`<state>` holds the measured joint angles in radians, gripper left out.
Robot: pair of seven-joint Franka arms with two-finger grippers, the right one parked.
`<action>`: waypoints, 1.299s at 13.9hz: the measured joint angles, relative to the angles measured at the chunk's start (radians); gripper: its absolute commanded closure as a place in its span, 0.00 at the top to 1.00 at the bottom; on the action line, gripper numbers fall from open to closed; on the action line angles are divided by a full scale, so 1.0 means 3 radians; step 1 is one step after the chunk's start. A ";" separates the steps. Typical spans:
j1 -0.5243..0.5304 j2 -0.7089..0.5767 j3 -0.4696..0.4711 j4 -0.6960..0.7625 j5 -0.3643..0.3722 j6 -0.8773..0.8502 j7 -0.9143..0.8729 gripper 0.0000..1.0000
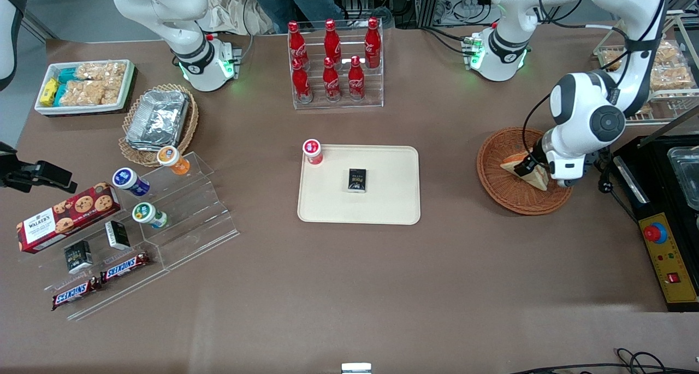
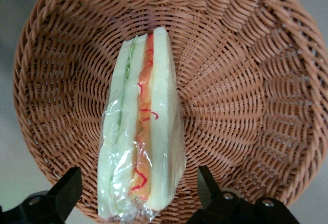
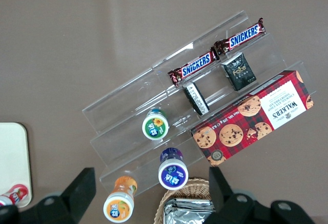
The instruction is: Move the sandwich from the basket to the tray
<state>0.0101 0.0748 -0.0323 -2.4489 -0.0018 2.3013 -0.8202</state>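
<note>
Brown matte covering spreads over your whole table (image 1: 349,286), with cables, a metal frame and someone's jeans showing in the room above its upper edge.

You have one wrapped triangular sandwich (image 2: 141,131) of pale bread with an orange filling, one round reddish-brown wicker basket (image 1: 494,185) and one flat cream-beige plastic tray (image 1: 390,199). The sandwich lies in the basket, which sits toward the working arm's end of the table, beside the tray and apart from it. On the tray you see one small black packet (image 1: 357,179), with one red-capped cup (image 1: 312,151) at its corner. Six red cola bottles (image 1: 331,60) stand in a clear rack farther from the front camera than the tray.

Your left gripper (image 1: 528,166) is above the basket. In the wrist view its two black fingers (image 2: 64,190) stand spread on either side of the sandwich's near end with wicker showing in both gaps, so it is open and seemingly not touching the wrap yet.

Toward the parked arm's end you have a clear stepped stand (image 1: 180,221) carrying two Snickers bars (image 1: 101,281), three capped cups, two dark packets and one red cookie box (image 1: 65,217). Near it sit a tan wicker basket with foil containers (image 1: 158,120) and a white box of snacks (image 1: 84,85). A black control box (image 1: 669,265) lies just beside the reddish basket. The arm's white wrist covers part of the basket's rim in the front view.
</note>
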 measured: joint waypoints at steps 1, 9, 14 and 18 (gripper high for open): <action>0.0000 0.0024 0.0000 0.0000 0.0000 0.0029 -0.0003 0.97; 0.0001 0.0239 -0.0001 0.0013 0.0004 0.0286 -0.0004 0.00; -0.0017 -0.0008 -0.0155 0.0299 0.0037 -0.0363 0.0260 0.00; -0.0036 -0.0205 -0.0349 0.1226 -0.0004 -0.1534 0.0499 0.00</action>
<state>-0.0006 0.0134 -0.1369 -2.0812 -0.0031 1.8410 -0.6705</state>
